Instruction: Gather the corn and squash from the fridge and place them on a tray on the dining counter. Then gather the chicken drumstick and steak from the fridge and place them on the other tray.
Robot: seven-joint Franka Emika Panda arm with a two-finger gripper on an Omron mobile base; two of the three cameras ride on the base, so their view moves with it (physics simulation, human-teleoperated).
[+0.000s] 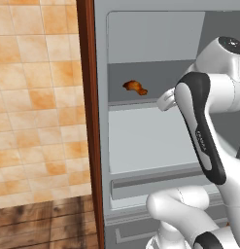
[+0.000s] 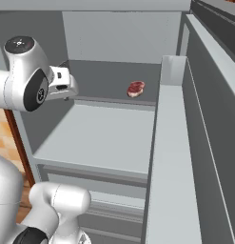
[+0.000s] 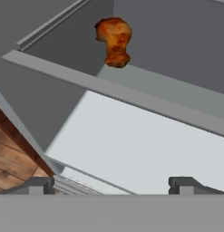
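The claw (image 3: 111,185) hangs wide and empty before the open fridge (image 2: 114,33), the chicken drumstick (image 1: 135,87) lying on the upper shelf's (image 1: 136,101) left, the steak (image 2: 135,88) well apart at its right.

arm shell: glossy white, rounded segments, smooth tube-like links.
forearm panel (image 1: 201,126): long black inlay down the white link, faint grey lettering along it, too small to read.
joint cap (image 2: 21,45): round dark disc with a grey ring, set atop a white housing.
side disc: dark grey circle with small light marks, on the housing just below that cap.
lower joints: black bands where white links meet.
finger tips (image 3: 36,185): two small dark grey blocks, squared, well apart from each other.
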